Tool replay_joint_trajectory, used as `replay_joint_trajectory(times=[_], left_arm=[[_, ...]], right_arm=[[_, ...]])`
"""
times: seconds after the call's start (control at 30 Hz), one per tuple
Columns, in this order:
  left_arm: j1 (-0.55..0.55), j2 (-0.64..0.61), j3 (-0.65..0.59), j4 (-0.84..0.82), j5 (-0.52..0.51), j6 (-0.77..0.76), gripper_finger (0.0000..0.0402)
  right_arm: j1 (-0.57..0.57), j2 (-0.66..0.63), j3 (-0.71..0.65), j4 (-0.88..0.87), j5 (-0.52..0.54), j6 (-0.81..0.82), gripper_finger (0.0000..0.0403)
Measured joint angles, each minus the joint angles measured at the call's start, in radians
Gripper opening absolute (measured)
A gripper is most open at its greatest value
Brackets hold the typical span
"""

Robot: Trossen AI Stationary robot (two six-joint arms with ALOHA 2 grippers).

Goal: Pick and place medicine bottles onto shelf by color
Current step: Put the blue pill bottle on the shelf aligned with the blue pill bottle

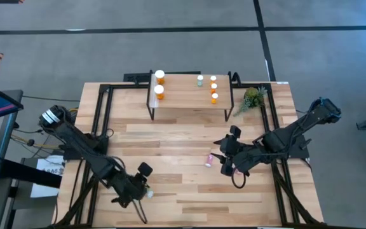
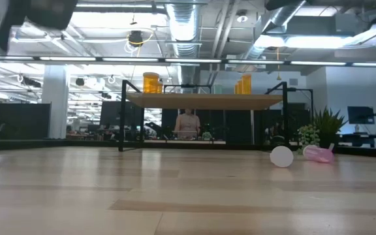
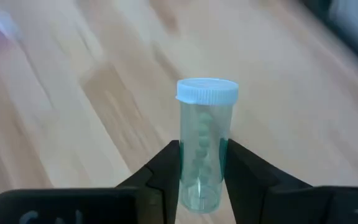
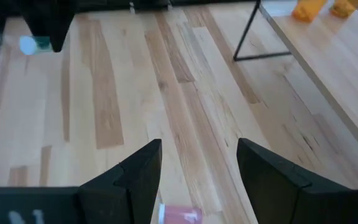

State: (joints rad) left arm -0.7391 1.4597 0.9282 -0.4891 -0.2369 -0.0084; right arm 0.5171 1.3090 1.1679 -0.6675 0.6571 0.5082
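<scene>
Left gripper (image 3: pixel 202 177) was clamped on pale green bottle (image 3: pixel 204 146), mid-body, cap clear above fingers, over table's near-left area. Bottle judged light, rigid, smooth plastic; likely slippery, so mid-body hold suited. Right gripper (image 4: pixel 199 171) stood wide, empty, over pink bottle (image 4: pixel 180 215), cut off at frame edge. Shelf (image 1: pixel 189 95) carried orange bottles and one green. Low view hid both grippers; contents unclear.

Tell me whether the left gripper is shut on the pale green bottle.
Shut on it: the left gripper has both fingers pressed against the pale green bottle.
</scene>
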Motion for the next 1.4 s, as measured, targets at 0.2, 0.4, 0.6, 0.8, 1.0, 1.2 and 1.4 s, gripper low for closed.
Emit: replay_joint_trajectory(times=[0.2,0.4,0.6,0.8,1.0,1.2,1.4], left_arm=[[0.043,-0.157,-0.153,0.346,-0.086,0.039,0.0091],[0.126,-0.263,-0.307,0.709,-0.215,0.062,0.0091],[0.217,-0.264,-0.393,1.034,-0.252,0.124,0.0091],[0.280,-0.228,-0.402,1.173,-0.209,0.160,0.0091],[0.307,-0.196,-0.401,1.220,-0.205,0.149,0.0091],[0.316,-0.196,-0.401,1.223,-0.204,0.106,0.0091],[0.316,-0.196,-0.401,1.218,-0.204,0.092,0.0091]], right_arm=[[0.000,0.000,0.000,0.095,0.000,-0.088,0.0232],[0.000,0.000,0.000,0.236,0.000,-0.227,0.0232],[-0.003,0.000,0.000,0.402,-0.001,-0.391,0.0232],[-0.046,0.011,0.001,0.540,-0.091,-0.495,0.0232],[-0.134,0.063,0.049,0.556,-0.269,-0.511,0.0232],[-0.166,0.188,0.162,0.537,-0.352,-0.592,0.0232],[-0.194,0.321,0.323,0.416,-0.347,-0.614,0.0232]])
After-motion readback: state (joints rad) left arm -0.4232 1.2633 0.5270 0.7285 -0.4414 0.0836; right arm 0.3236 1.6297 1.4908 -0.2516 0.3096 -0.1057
